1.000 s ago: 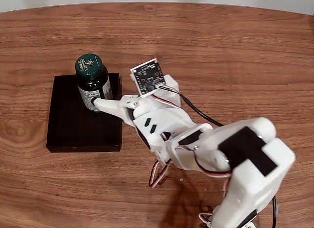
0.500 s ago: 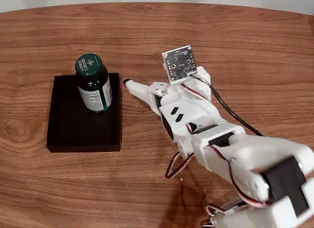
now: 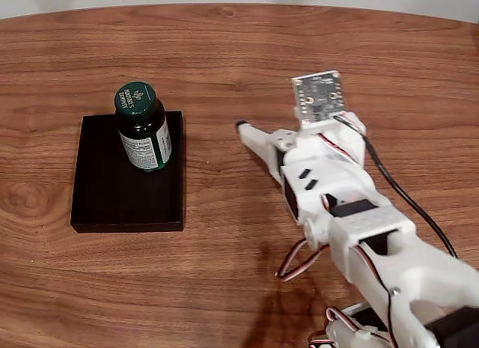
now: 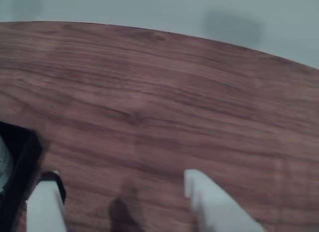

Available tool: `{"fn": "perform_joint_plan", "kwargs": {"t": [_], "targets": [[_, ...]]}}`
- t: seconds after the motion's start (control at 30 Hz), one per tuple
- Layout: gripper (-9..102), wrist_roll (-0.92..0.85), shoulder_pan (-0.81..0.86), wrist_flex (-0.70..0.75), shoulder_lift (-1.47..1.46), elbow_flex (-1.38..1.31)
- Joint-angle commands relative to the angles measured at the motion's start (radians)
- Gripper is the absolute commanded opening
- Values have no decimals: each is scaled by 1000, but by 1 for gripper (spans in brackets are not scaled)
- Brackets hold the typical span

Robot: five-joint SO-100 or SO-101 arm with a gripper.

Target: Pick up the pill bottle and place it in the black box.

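Wrist view is showing the two white fingers (image 4: 47, 207) of the gripper (image 4: 124, 202) at the bottom edge of the frame, standing well apart, so the pincer is wide and is holding nothing; only bare wooden table (image 4: 164, 107) is lying between them. At the lower left edge of this frame a corner of the black box (image 4: 20, 157) is entering, just beside the left finger.

Fixed view is showing the white arm (image 3: 352, 228) reaching up from the lower right of the frame, with the gripper (image 3: 251, 135) near the centre and its dark tip pointing toward the upper left. A small circuit board (image 3: 318, 97) is standing on the wrist, above and to the right of the tip.

Farther to the left, apart from the tip, the black box (image 3: 112, 198) is lying flat on the table (image 3: 299, 41). The pill bottle (image 3: 142, 135) is standing upright in the upper right part of the box, its long axis vertical and its green cap on top, touching no part of the arm.

I am judging that the bottle is already placed, so the task looks done. The relation that matters now is that the bottle is lying to the left of the pincer, so a move away toward the right is keeping clear of it.
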Motion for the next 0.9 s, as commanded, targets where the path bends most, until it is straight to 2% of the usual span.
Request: {"fn": "perform_joint_plan", "kwargs": {"t": [0.0, 0.27, 0.5, 0.87], "targets": [[26, -14, 9, 52, 156, 41], [25, -18, 9, 163, 370, 199], [22, -43, 29, 318, 439, 212], [11, -175, 52, 896, 727, 225]]}}
